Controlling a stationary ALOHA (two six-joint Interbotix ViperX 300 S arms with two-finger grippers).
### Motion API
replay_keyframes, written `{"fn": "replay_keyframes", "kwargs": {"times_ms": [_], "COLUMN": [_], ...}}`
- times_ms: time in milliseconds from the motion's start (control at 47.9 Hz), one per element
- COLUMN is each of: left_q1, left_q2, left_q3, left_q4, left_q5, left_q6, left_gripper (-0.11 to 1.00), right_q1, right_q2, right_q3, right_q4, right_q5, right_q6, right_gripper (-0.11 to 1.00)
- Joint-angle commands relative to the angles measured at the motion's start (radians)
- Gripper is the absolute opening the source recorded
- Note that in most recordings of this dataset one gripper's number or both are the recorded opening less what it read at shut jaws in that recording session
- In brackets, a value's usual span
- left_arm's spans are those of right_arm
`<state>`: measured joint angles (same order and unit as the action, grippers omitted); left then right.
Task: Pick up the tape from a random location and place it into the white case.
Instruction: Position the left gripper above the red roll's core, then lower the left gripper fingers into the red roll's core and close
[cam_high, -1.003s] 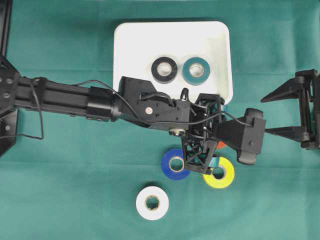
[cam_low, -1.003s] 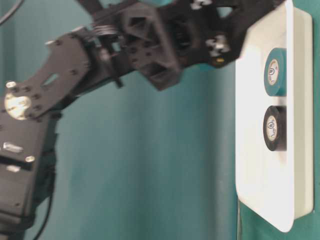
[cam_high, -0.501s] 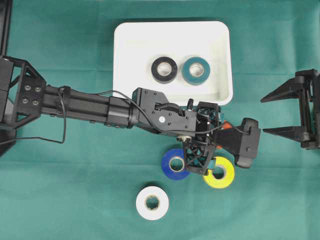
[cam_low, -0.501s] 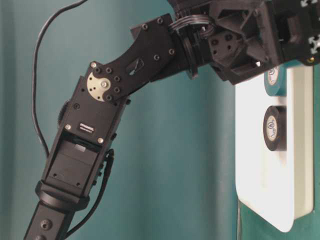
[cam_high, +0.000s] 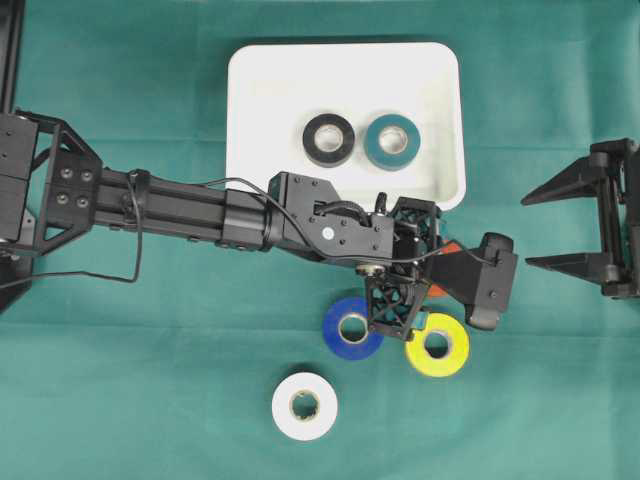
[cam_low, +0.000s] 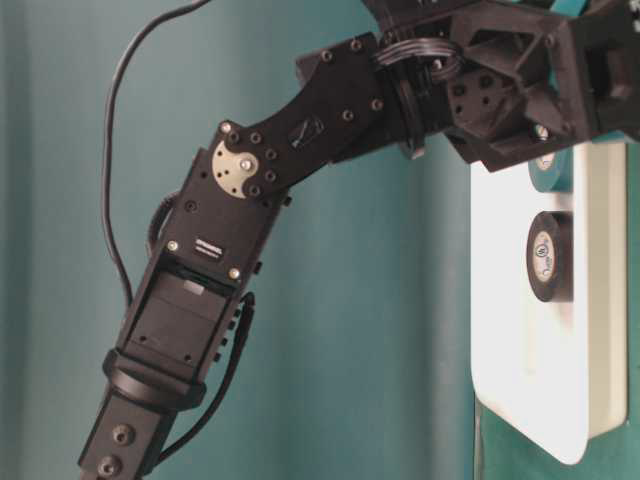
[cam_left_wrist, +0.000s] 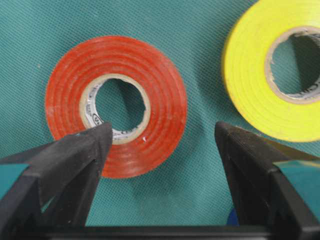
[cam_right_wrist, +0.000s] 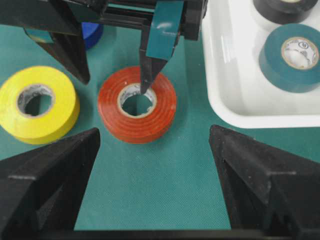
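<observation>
Your left pincer (cam_left_wrist: 159, 145) stands spread and pinching nothing, poised over the flat red roll of vinyl tape (cam_left_wrist: 116, 105) on the green cloth tabletop (cam_high: 130, 380). In the left wrist view one finger (cam_left_wrist: 75, 150) overlaps the roll's rim at about 7 o'clock, near the cardboard core, while the other stands clear of it on the cloth. The right wrist view shows a fingertip pointing down into the core hole. Whether it touches the roll cannot be told.

Step in hand, by my judgement: the approach for the grasp; pickup not yet made.

The red roll lies on the cloth just beside the large shallow white plastic case (cam_high: 250, 120). That case holds a black roll (cam_high: 328, 139) and a teal roll (cam_high: 392, 141).

Next move calls for straddling the roll's wall, then closing. Mind the yellow roll (cam_high: 437, 344) near the outer finger.

Your right pincer (cam_right_wrist: 155, 165) stands spread, empty, well apart at 3 o'clock overhead.
</observation>
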<state>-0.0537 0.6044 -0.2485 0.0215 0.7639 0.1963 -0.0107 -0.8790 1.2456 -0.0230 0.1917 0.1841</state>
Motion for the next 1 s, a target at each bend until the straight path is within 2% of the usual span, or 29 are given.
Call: {"fn": "replay_keyframes", "kwargs": {"times_ms": [0,460,690,731,794,919,982], "left_q1": [0.002,0.002,-0.008,-0.011,-0.015,-0.017,-0.017], "left_q2": [-0.015,0.02,0.021,0.02,0.02,0.02,0.018], "left_q3": [-0.018,-0.035,-0.034,-0.032,-0.031,-0.028,-0.026], "left_q4": [0.003,0.003,0.003,0.003,0.003,0.003,0.003], "left_q5": [-0.008,-0.009,-0.015,-0.012,-0.011,-0.002,0.002], "left_q6": [0.0,0.006,0.044,0.052,0.061,0.071,0.071], "left_gripper": [0.84,0.84,0.81,0.76,0.64,0.27,0.22], "right_q1": [0.0,0.002,0.002,0.002,0.002,0.002,0.002], "right_q2": [0.008,0.02,0.02,0.02,0.02,0.02,0.02], "right_q3": [-0.014,-0.014,-0.012,-0.014,-0.014,-0.014,-0.014], "right_q4": [-0.002,-0.002,-0.002,-0.002,-0.002,-0.002,-0.002], "right_q5": [-0.006,-0.008,-0.008,-0.008,-0.008,-0.008,-0.008], "right_q6": [-0.003,-0.005,-0.005,-0.005,-0.005,-0.005,-0.005], "right_gripper": [0.84,0.84,0.84,0.84,0.84,0.84,0.84]}}
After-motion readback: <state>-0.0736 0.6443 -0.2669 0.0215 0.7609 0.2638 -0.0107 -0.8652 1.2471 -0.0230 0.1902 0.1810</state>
